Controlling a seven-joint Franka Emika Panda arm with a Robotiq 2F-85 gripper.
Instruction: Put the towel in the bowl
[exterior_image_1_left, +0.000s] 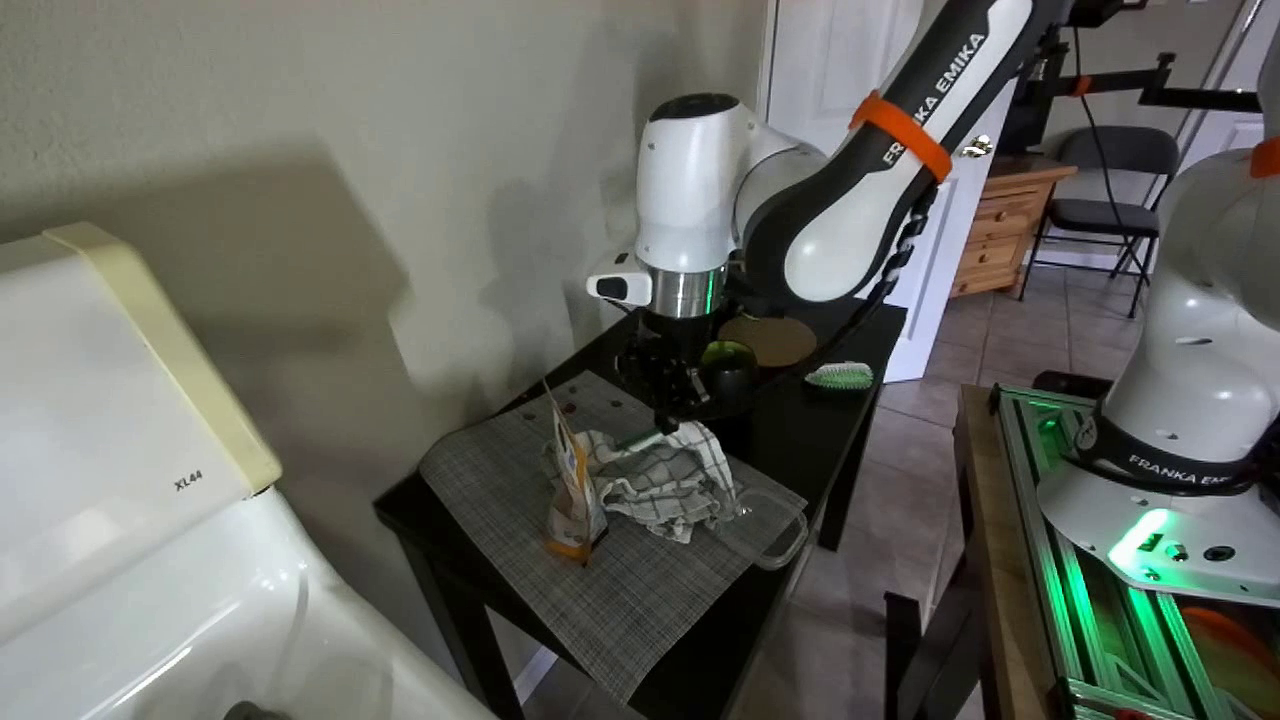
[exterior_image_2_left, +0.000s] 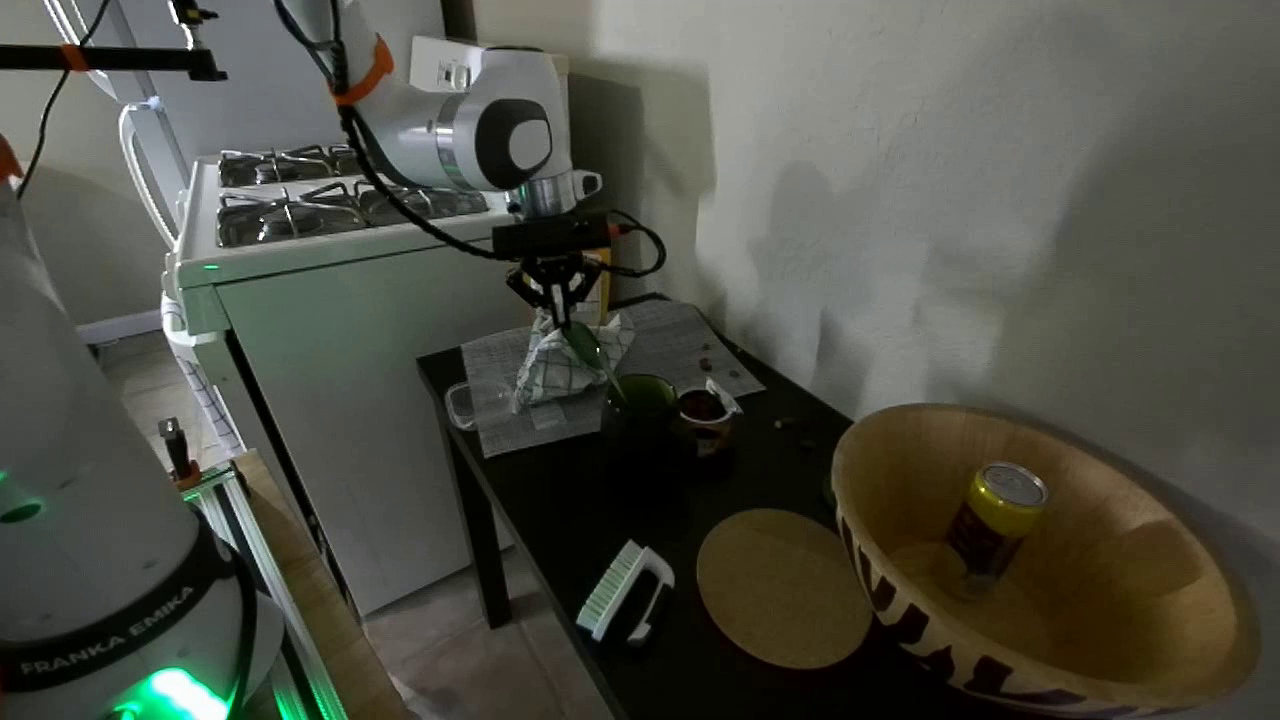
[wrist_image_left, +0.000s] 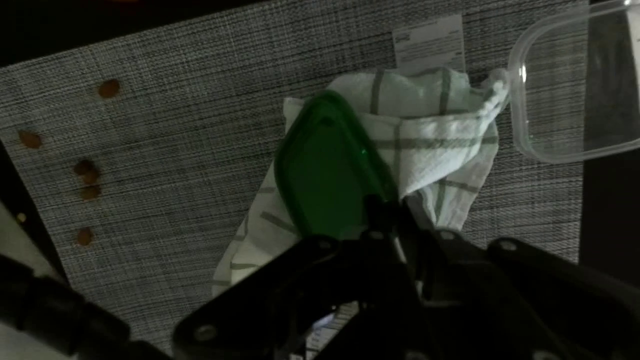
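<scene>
Hand (wrist_image_left: 396, 207) clasping a green spoon (wrist_image_left: 327, 170) together with the checked towel (exterior_image_1_left: 665, 490), crumpled over the placemat (exterior_image_1_left: 640, 610); the spoon is best laid aside before taking the towel to the wooden bowl (exterior_image_2_left: 1130, 600).

On the black table (exterior_image_2_left: 570, 510), a brush (exterior_image_2_left: 612, 590) is resting near the edge opposite the wall (exterior_image_2_left: 800, 130), beside a round board (exterior_image_2_left: 785, 590). A placemat (exterior_image_1_left: 640, 605) is covering the end nearest the stove (exterior_image_2_left: 410, 420); nuts (wrist_image_left: 109, 88) are dotting its wall-side edge, and clear plastic (exterior_image_1_left: 768, 532) is overlapping the opposite one.
</scene>
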